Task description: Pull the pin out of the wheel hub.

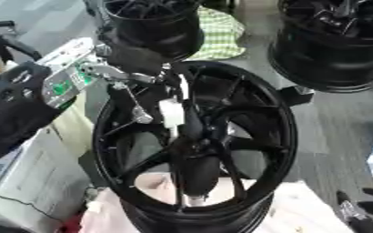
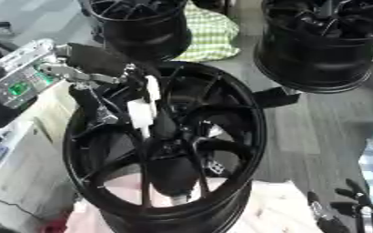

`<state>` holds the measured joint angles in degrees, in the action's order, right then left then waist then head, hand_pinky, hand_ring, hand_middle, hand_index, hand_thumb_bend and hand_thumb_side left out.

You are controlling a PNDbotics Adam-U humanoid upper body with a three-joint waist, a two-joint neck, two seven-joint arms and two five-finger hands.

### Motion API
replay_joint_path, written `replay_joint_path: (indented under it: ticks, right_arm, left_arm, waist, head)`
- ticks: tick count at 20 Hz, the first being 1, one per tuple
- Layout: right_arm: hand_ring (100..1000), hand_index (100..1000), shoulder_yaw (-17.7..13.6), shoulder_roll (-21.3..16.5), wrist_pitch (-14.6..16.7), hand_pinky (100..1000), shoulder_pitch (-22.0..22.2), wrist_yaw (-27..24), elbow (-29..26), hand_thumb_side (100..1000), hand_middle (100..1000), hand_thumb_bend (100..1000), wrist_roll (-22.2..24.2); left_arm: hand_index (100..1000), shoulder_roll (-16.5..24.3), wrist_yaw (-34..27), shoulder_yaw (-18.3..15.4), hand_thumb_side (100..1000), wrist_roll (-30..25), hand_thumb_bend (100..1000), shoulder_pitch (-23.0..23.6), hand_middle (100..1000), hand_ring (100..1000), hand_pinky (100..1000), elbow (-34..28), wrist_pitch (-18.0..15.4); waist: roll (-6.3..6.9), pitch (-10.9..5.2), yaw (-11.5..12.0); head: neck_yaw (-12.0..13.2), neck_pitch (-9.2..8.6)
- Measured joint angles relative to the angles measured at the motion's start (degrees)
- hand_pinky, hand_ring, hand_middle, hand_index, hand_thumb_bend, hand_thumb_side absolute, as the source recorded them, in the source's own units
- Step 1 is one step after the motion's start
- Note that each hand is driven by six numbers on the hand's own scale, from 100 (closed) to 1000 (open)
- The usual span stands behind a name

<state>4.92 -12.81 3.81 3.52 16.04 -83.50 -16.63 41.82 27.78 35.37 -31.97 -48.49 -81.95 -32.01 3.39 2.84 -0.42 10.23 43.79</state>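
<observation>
Left robot hand (image 1: 154,98) curled onto the white pin (image 1: 172,113) at the wheel hub (image 1: 196,148); pull straight along its axis, no twisting.

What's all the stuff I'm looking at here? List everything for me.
wheel hub: one, black, spoked, centre, standing on a pale surface.
pin: one, white, over the spokes near the hub's middle, at the left hand's fingers.
other wheels: two, black, far side, one top centre, one top right.
checked cloth: one, green and white, between the far wheels.
left hand: black and silver, reaching in from the left onto the hub.
right hand: dark fingers only, lower right corner, idle.
</observation>
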Motion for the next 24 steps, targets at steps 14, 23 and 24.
replay_joint_path:
  ticks: [14, 23, 24]
  right_arm:
    - [626, 934, 0.0, 0.0, -0.1, 696, 0.0, 0.0, 0.0, 342, 733, 428, 0.1]
    - [626, 934, 0.0, -0.1, -0.1, 696, -0.2, 0.2, 0.0, 342, 733, 429, 0.2]
    - [626, 934, 0.0, -0.1, -0.1, 696, -0.2, 0.3, 0.0, 341, 733, 429, 0.2]
  left_arm:
    - [780, -0.4, 0.4, 0.0, 326, 0.0, 363, -0.4, 609, 1000, 516, 0.2, 0.0]
    - [883, -0.5, 4.7, 1.5, 348, 0.0, 440, -0.4, 751, 1000, 561, 0.4, 0.0]
    - [889, -0.5, 4.9, 1.5, 348, 0.0, 438, -0.4, 757, 1000, 563, 0.4, 0.0]
  waist:
    - [0.02, 0.00, 0.0]
    - [0.04, 0.01, -0.1]
    - [0.04, 0.01, -0.1]
  head:
    - [0.0, 0.00]
    - [0.2, 0.00]
    - [0.2, 0.00]
